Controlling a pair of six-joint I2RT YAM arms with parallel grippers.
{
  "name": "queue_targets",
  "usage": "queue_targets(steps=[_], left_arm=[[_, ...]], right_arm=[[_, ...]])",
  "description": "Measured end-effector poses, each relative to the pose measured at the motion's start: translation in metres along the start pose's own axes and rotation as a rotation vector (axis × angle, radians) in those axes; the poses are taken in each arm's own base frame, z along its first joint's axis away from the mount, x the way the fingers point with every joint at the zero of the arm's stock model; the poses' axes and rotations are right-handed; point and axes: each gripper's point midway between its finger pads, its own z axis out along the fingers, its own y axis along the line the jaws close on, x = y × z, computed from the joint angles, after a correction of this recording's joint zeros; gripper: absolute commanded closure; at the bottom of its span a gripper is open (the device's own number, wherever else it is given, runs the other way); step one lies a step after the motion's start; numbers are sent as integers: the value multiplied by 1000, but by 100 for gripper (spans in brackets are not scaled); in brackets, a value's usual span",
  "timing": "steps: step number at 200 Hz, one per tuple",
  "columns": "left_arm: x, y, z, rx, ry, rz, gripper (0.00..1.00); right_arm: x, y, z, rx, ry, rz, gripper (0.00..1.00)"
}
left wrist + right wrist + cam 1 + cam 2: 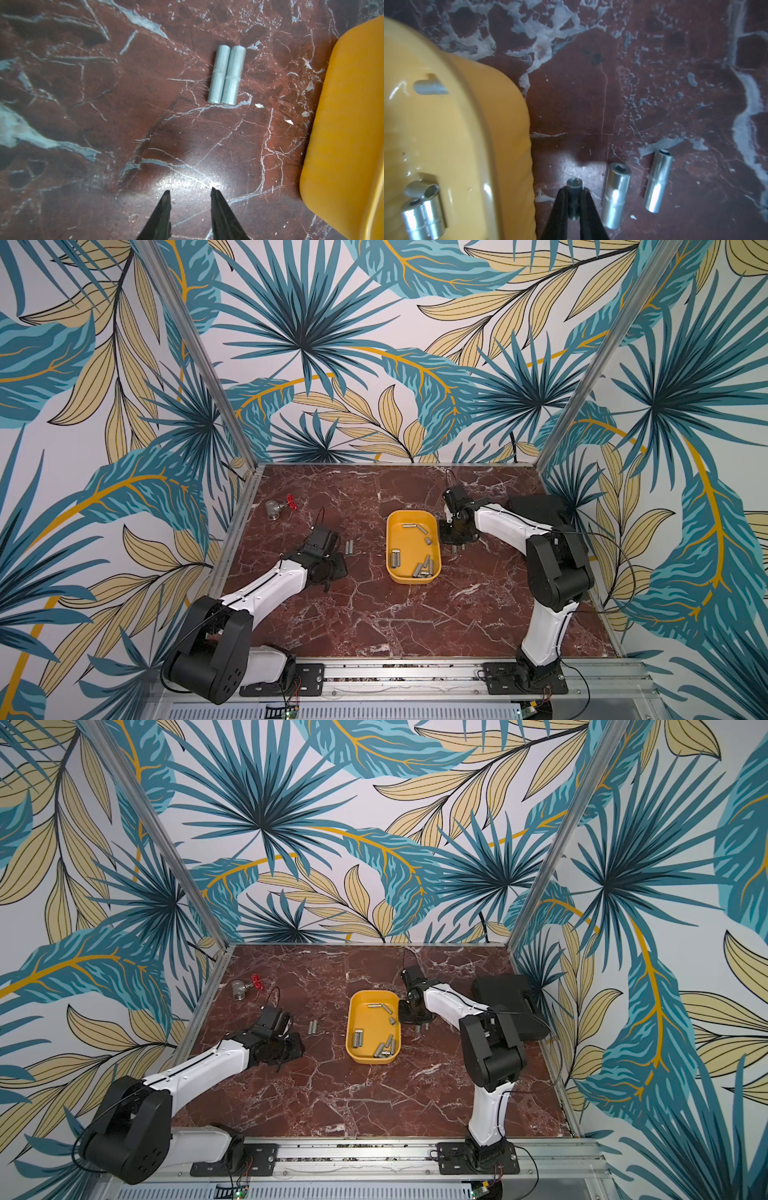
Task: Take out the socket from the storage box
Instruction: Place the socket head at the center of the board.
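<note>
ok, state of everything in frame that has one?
storage box, upright, loose sockets inside
left gripper, open, empty, over the table
right gripper, shut on the held socket, beside the box
socket pair, on the table, touching side by side
two more sockets, on the table, apart, outside the box
black case, shut as far as visible

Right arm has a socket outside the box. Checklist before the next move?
1. Right gripper shut on socket: ok.
2. Socket outside box: ok.
3. Socket touching table: cannot tell.
4. Gap to the two laid sockets: ok, but narrow.
5. Left gripper open, empty, away from box: ok.
6. Box emptied: not ok, sockets inside remain.
</note>
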Motion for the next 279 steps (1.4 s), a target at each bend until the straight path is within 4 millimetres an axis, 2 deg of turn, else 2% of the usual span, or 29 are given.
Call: queue_targets(steps=[48, 219, 248, 279], left_arm=[[1, 0, 0, -1, 3, -1, 64], [5, 1, 4, -10, 20, 4, 64], [2, -6, 1, -11, 28, 25, 64], [-19, -38, -10, 29, 1, 75, 64]], right_arm=[[2, -1, 14, 8, 17, 3, 84], [0, 1, 14, -2, 7, 4, 82], [-3, 3, 5, -12, -11, 3, 82], [-15, 8, -27, -36, -70, 2, 80]])
